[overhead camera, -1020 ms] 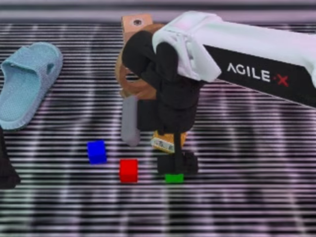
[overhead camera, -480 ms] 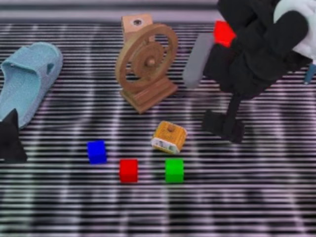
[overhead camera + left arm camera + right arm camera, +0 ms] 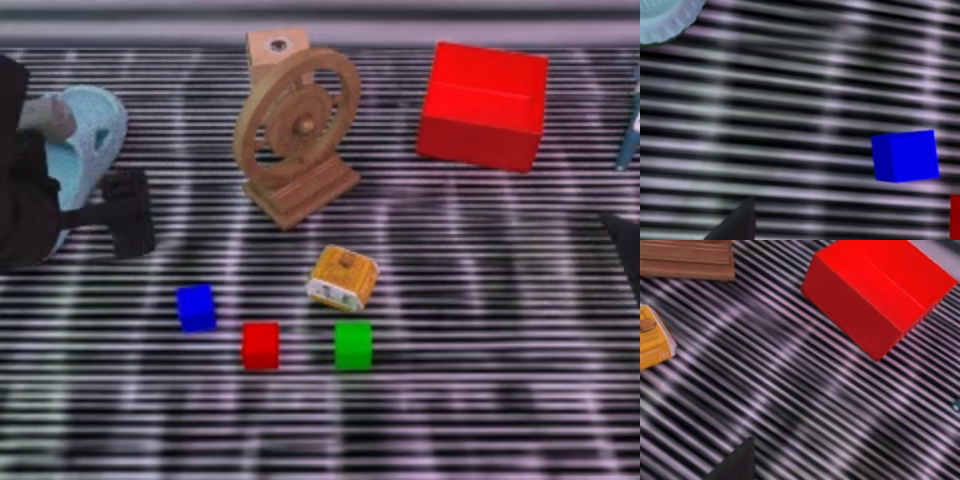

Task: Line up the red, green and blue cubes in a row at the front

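Left arm's black gripper (image 3: 128,212) over left edge of striped table (image 3: 480,400), above pale blue foam slipper (image 3: 85,140); finger gap unclear. Right arm at right edge. Near front edge: small blue cube (image 3: 196,307), red cube (image 3: 261,345), green cube (image 3: 353,345), apart, sides square to table edges, blue slightly farther back.

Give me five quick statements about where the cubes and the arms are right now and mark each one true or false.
1. The red cube lies between the blue cube and the green cube. True.
2. The blue cube sits level with the other two. False: it lies farther back and to the left.
3. The left gripper holds the blue cube. False: it hangs over the table beside the slipper, apart from the cube.
4. The orange toy block stands just behind the green cube. True.
5. The green cube is inside the red box. False: it is on the table at the front.
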`<state>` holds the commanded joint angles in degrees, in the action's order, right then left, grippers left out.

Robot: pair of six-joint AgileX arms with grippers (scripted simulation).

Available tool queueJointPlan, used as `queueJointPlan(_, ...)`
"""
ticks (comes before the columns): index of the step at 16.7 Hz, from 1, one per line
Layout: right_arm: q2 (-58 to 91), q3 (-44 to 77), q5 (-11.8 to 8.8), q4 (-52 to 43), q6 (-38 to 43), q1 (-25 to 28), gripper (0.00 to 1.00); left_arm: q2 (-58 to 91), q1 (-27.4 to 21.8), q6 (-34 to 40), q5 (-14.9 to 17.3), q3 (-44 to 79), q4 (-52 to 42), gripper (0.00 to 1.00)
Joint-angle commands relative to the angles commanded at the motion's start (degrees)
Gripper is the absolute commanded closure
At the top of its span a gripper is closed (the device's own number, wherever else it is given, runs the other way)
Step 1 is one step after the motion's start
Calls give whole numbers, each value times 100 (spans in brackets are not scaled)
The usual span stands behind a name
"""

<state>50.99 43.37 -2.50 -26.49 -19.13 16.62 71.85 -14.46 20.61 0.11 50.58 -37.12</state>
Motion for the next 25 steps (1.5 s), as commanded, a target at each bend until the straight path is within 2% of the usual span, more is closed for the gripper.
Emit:
queueJointPlan(6,-3341,-2756,114,1665,1185,-1036,0,2705,-554,795,5,1952,-1418,0)
queueJointPlan(11,-4899,-4144,229,2524,1819,-1535,0,4001,-823,1192,-2,2987,-2056,0)
queueJointPlan(19,-5098,-4337,250,2649,1913,-1605,0,4179,-837,1245,-2,3130,-2115,0)
queueJointPlan(25,-5098,-4337,250,2649,1913,-1605,0,4655,-849,1229,0,2578,-1058,0)
